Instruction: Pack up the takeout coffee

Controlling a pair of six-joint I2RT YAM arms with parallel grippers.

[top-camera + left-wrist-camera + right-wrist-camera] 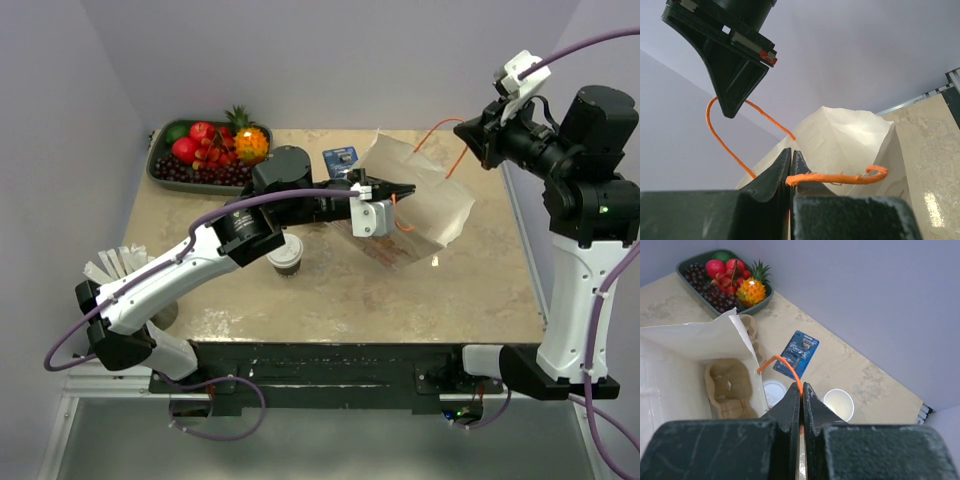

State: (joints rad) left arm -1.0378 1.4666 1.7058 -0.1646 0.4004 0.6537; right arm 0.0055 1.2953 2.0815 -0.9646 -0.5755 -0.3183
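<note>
The white paper bag (425,195) is held open at the middle of the table (480,290) by its two orange handles. The left gripper (791,167) is closed tight on one handle (840,177). The right gripper (801,390), raised at the far right, is pinched on the other handle (782,362). A moulded-pulp cup carrier (730,387) is seen lying inside the bag. The takeout coffee (287,260), lidded and upright, stands on the table outside the bag, to its near left, just beside the left forearm. The step in hand is judged to be the spreading of the bag's mouth; the cup is not yet picked up. Next, one handle would have to be released. The cup would then be gripped around its body, kept upright and lowered through the mouth into a carrier well, with the bag steadied by the other handle.
</note>
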